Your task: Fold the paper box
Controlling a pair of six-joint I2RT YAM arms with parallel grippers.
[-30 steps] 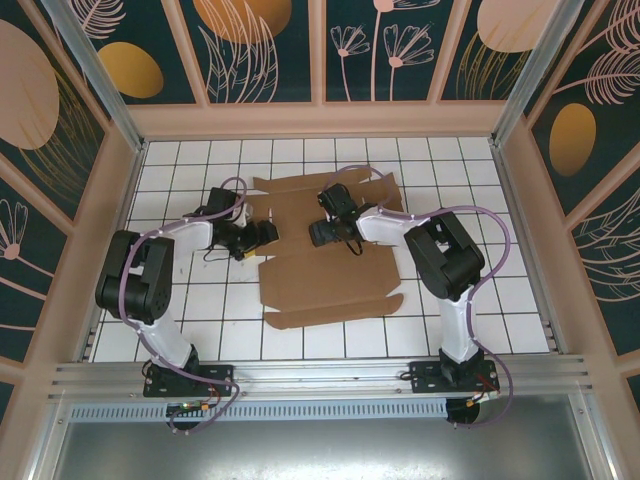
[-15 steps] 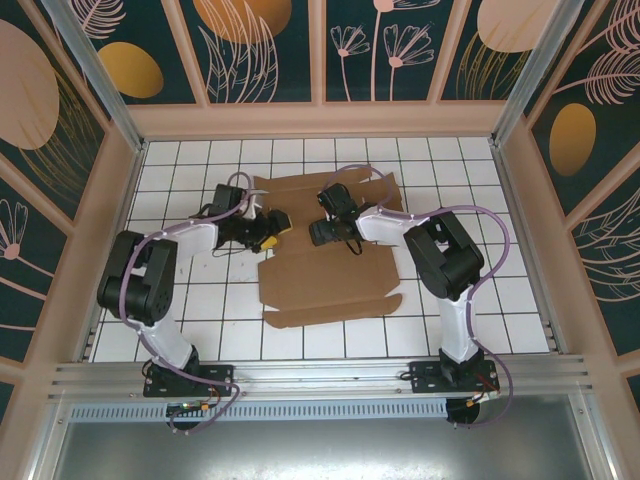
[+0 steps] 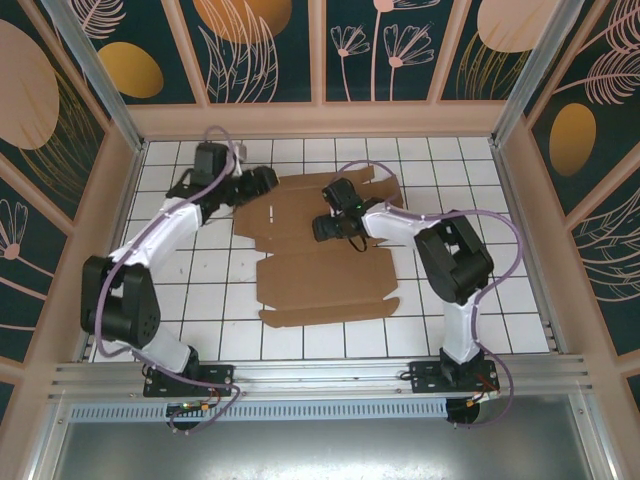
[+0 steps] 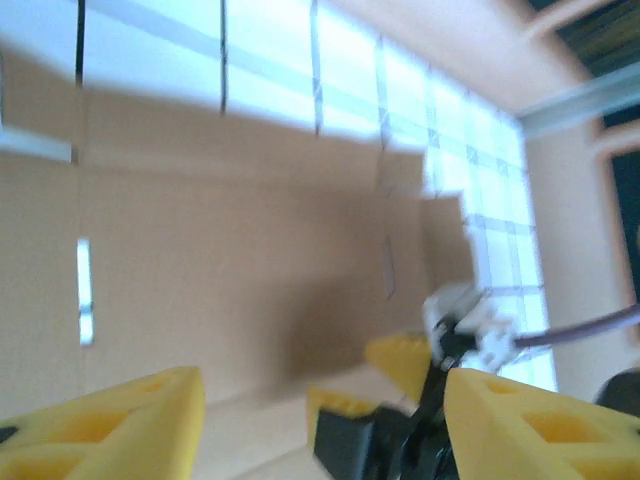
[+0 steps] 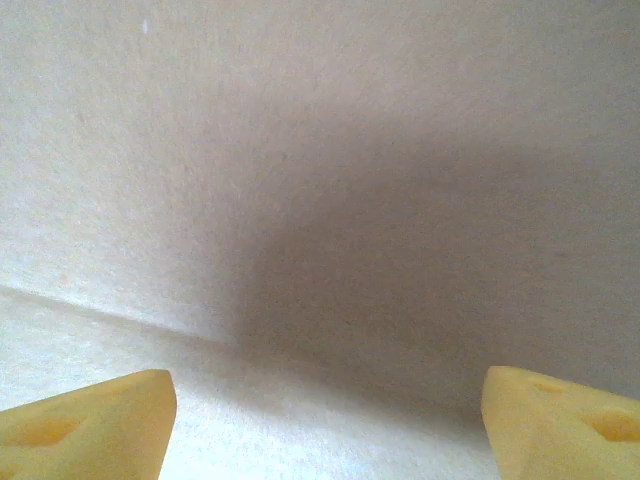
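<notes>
The paper box (image 3: 320, 275) lies as a flat brown die-cut sheet with flaps and slits on the white tiled floor. My left gripper (image 3: 266, 181) reaches out to the sheet's far left corner. In the left wrist view its yellow fingers (image 4: 110, 425) stand apart, high over the cardboard (image 4: 240, 230), with nothing between them. My right gripper (image 3: 323, 230) rests low on the middle of the sheet's far half. Its fingers (image 5: 90, 420) are spread wide over the cardboard (image 5: 320, 150) and hold nothing. The right gripper's yellow fingertips (image 4: 400, 362) also appear ahead in the left wrist view.
Decorated wall panels (image 3: 320, 50) and beige frames close in the floor on three sides. An aluminium rail (image 3: 320, 380) runs along the near edge by the arm bases. Bare white tiles (image 3: 190, 300) lie left and right of the sheet.
My left arm has stretched out and swung its gripper from the sheet's left-middle edge up to the far left corner. The right gripper has stayed on the sheet.
</notes>
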